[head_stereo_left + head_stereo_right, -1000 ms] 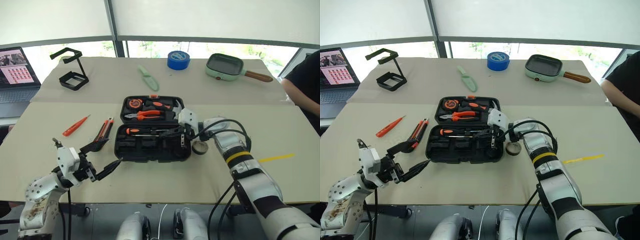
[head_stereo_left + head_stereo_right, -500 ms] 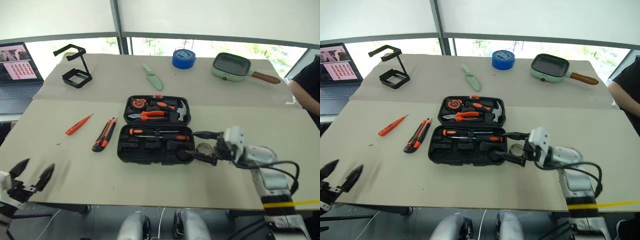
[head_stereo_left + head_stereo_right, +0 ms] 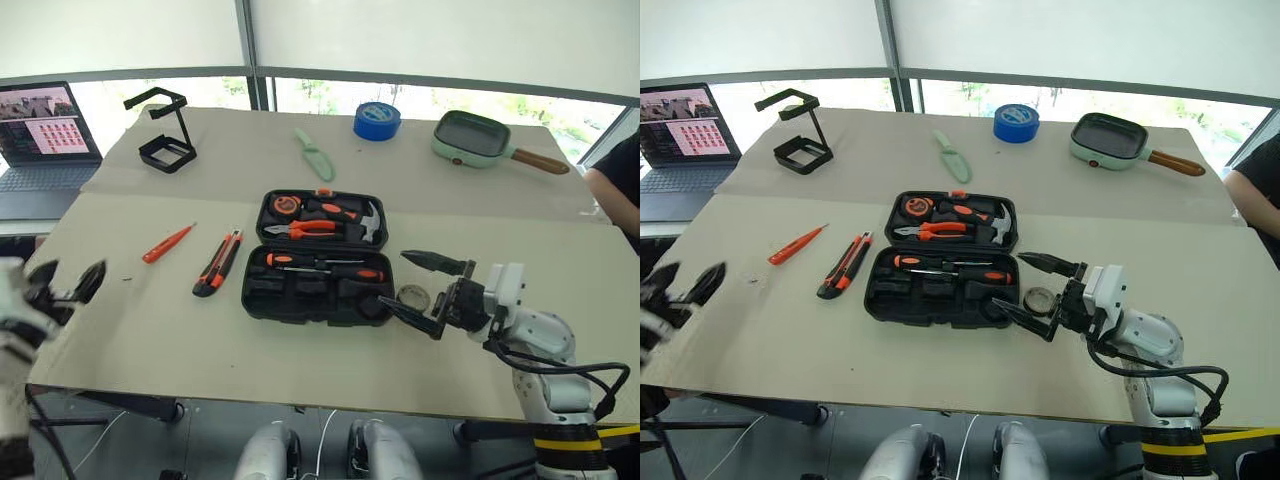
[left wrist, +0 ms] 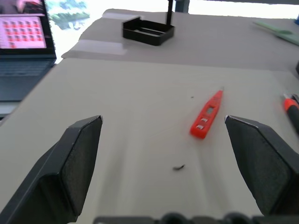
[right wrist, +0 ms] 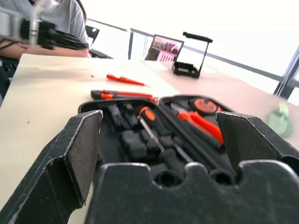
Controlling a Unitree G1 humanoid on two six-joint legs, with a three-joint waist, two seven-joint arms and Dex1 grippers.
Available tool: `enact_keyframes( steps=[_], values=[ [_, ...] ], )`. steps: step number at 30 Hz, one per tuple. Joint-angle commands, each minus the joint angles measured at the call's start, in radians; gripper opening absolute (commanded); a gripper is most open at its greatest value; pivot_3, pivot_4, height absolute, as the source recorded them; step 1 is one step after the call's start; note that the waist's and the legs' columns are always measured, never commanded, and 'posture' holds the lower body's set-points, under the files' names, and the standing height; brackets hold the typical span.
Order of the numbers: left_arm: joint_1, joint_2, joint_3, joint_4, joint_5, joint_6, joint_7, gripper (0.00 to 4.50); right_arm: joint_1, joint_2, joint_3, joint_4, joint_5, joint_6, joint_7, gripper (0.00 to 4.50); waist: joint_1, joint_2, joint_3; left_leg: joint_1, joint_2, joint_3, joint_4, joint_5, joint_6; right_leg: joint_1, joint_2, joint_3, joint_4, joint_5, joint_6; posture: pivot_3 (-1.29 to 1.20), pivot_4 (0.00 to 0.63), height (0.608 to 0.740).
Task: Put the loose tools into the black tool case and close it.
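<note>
The black tool case (image 3: 262, 298) lies open mid-table, with two orange-handled screwdrivers (image 3: 322, 263) in its near half and pliers, a hammer and a tape measure in its far half. Left of it on the table lie the orange-and-black utility knife (image 3: 218, 263) and an orange screwdriver (image 3: 167, 243). The small dark tape ring (image 3: 412, 297) rests just right of the case. My right gripper (image 3: 392, 279) hovers open and empty at the case's right end, over the ring. My left gripper (image 3: 68, 275) is open and empty at the table's left edge, facing the orange screwdriver (image 4: 206, 115).
A black wire stand (image 3: 165, 150) and a laptop (image 3: 45, 120) sit at the far left. A pale green sheathed tool (image 3: 316, 155), a blue tape roll (image 3: 377, 120) and a green pan (image 3: 472, 137) lie along the back. A person's dark sleeve (image 3: 620, 190) shows at the right.
My right gripper has let go inside the case, opened and drawn back to the right. My left gripper has swung from the case's front out to the table's left edge.
</note>
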Motion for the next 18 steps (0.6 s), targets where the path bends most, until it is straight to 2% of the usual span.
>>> enact_keyframes(
  steps=[1, 2, 5, 9, 13, 14, 15, 16, 18],
  values=[
    [-0.232, 0.062, -0.150, 0.217, 0.118, 0.045, -0.039, 4.50, -0.020, -0.020, -0.012, -0.080, 0.039, 0.029, -0.033, 4.49, -0.001, -0.001, 0.000, 0.000, 0.000, 0.001, 0.000, 0.000, 0.000, 0.000, 0.001, -0.001, 0.000, 0.001, -0.001, 0.00, 0.150, 0.740],
    [-0.317, 0.066, -0.198, 0.318, 0.158, 0.035, -0.060, 4.50, -0.021, -0.021, -0.008, -0.096, 0.039, 0.035, -0.045, 4.49, -0.004, -0.001, 0.000, -0.001, -0.001, 0.001, 0.000, 0.000, 0.001, 0.000, 0.002, -0.002, -0.001, 0.003, -0.005, 0.00, 0.150, 0.740],
    [-0.526, 0.046, -0.337, 0.581, 0.267, 0.019, -0.151, 4.50, -0.028, -0.017, 0.008, -0.156, 0.043, 0.053, -0.081, 4.49, -0.009, -0.002, 0.000, -0.001, -0.001, 0.004, 0.000, 0.000, 0.001, -0.001, 0.005, -0.003, -0.003, 0.003, -0.004, 0.00, 0.150, 0.740],
    [-0.663, 0.014, -0.431, 0.767, 0.372, -0.056, -0.185, 4.50, -0.006, -0.045, 0.033, -0.198, 0.015, 0.034, -0.067, 4.49, -0.019, -0.003, 0.000, -0.001, 0.000, 0.007, -0.001, 0.000, 0.001, -0.001, 0.008, -0.001, -0.002, 0.002, -0.004, 0.00, 0.150, 0.740],
    [-0.725, -0.003, -0.511, 0.893, 0.474, -0.076, -0.195, 4.50, 0.016, -0.046, 0.029, -0.233, 0.010, 0.040, -0.112, 4.49, -0.021, -0.006, 0.000, -0.001, 0.001, 0.007, -0.001, 0.000, 0.001, -0.001, 0.010, -0.001, -0.002, 0.003, -0.004, 0.00, 0.150, 0.740],
    [-0.729, -0.001, -0.522, 0.907, 0.488, -0.080, -0.210, 3.99, 0.020, -0.045, 0.026, -0.238, 0.010, 0.042, -0.121, 4.50, -0.021, -0.006, 0.000, 0.000, 0.001, 0.008, 0.000, 0.000, 0.001, -0.002, 0.010, 0.000, -0.003, 0.002, -0.003, 0.00, 0.150, 0.740],
    [-0.732, 0.004, -0.522, 0.918, 0.493, -0.083, -0.222, 3.92, 0.025, -0.045, 0.022, -0.247, 0.010, 0.043, -0.133, 4.50, -0.023, -0.006, 0.000, 0.000, 0.001, 0.009, 0.000, 0.000, 0.001, -0.001, 0.010, 0.001, -0.003, 0.001, -0.001, 0.00, 0.150, 0.740],
    [-0.732, 0.007, -0.520, 0.929, 0.493, -0.073, -0.236, 3.41, 0.032, -0.048, 0.020, -0.255, 0.004, 0.040, -0.139, 4.50, -0.025, -0.006, 0.000, 0.002, 0.001, 0.010, 0.000, 0.000, 0.001, -0.001, 0.009, 0.002, -0.002, -0.001, 0.002, 0.00, 0.150, 0.740],
    [-0.728, 0.007, -0.507, 0.948, 0.486, -0.067, -0.250, 2.84, 0.042, -0.057, 0.024, -0.265, -0.006, 0.033, -0.143, 4.50, -0.028, -0.006, 0.000, 0.004, 0.001, 0.012, 0.000, 0.000, 0.002, -0.001, 0.008, 0.004, 0.000, -0.001, 0.002, 0.00, 0.150, 0.740]
  ],
)
